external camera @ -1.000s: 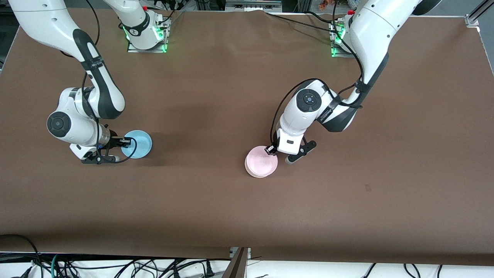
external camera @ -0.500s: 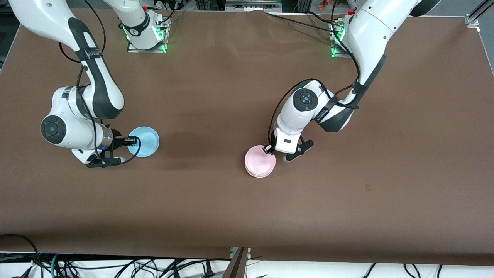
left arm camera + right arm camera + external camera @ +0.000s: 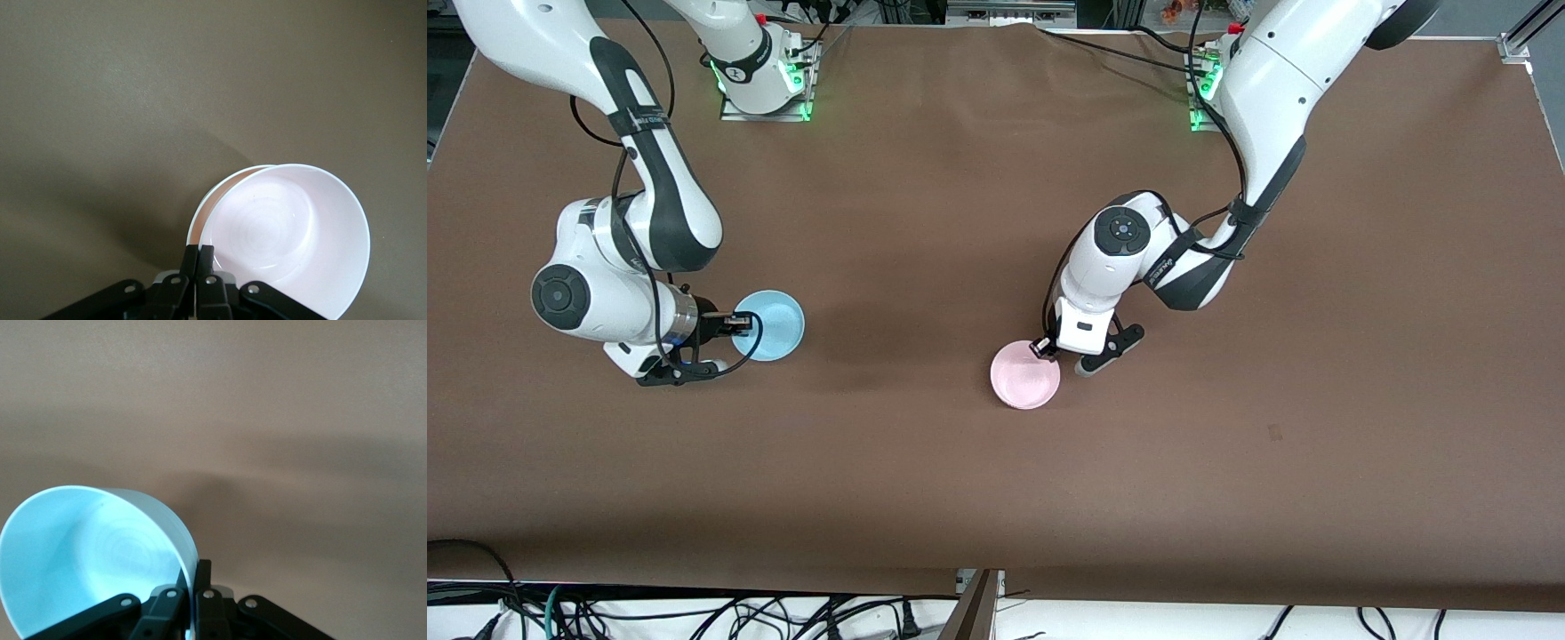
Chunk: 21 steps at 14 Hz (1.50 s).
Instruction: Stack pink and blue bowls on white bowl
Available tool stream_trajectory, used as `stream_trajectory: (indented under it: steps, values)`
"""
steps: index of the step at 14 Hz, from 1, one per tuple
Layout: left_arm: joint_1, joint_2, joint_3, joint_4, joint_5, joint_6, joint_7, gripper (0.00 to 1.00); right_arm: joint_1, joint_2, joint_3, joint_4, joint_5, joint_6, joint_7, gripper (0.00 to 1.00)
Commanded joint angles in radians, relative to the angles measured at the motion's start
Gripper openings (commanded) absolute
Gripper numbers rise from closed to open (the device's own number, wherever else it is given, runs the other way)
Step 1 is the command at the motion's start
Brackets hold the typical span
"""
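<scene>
Pink bowl (image 3: 1025,381) nearest the front camera, mid-desk, left tool (image 3: 1042,348) clamped shut on its rim. A second ago the white bowl (image 3: 200,212) peeked out wider beneath; now pink covers it, only a sliver showing in the left wrist view. Judged: seating nearly done, release next.

Farther, toward the right arm's end: blue bowl (image 3: 768,324) pinched by its rim in the closed right tool (image 3: 737,323), carried slightly inward over the desk (image 3: 925,462).

Count: one pink, one white, one blue.
</scene>
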<state>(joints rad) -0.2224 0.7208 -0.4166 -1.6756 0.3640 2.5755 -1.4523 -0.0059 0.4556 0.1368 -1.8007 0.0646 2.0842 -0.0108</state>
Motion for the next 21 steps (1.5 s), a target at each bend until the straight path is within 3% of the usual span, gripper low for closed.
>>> stream_trajectory:
  steps: [1,9,10,11,12,15,17,19,20,21]
  values:
    - [-0.011,-0.001,0.012,0.002,0.033,0.012,-0.034,0.00,0.013,0.002,0.010,0.018,0.058,-0.015,0.006,0.00]
    - [-0.011,0.005,0.012,0.005,0.035,0.012,-0.033,0.02,0.066,0.018,0.010,0.029,0.123,0.002,0.012,0.00]
    - [-0.011,0.005,0.012,0.007,0.035,0.012,-0.033,0.09,0.067,0.018,0.010,0.032,0.121,0.002,0.035,0.00]
    - [-0.009,0.005,0.012,0.008,0.035,0.012,-0.033,0.27,0.073,0.020,0.010,0.034,0.121,0.002,0.049,0.00]
    - [-0.009,0.005,0.012,0.010,0.035,0.012,-0.033,0.35,0.076,0.020,0.010,0.034,0.119,0.002,0.049,0.00]
    - [-0.009,0.002,0.012,0.016,0.033,0.012,-0.031,0.39,0.076,0.020,0.010,0.034,0.119,0.002,0.049,0.00]
    - [-0.003,-0.003,0.012,0.019,0.033,0.012,-0.031,0.34,0.078,0.020,0.010,0.034,0.121,0.002,0.051,0.00]
    - [0.003,-0.011,0.010,0.025,0.033,0.011,-0.025,0.07,0.098,0.020,0.010,0.035,0.123,0.005,0.058,0.00]
    - [0.005,-0.011,0.010,0.037,0.033,0.009,-0.025,0.00,0.110,0.020,0.010,0.043,0.124,0.008,0.066,0.00]
    - [0.006,-0.011,0.010,0.045,0.033,0.009,-0.025,0.00,0.116,0.020,0.010,0.044,0.123,0.008,0.093,0.00]
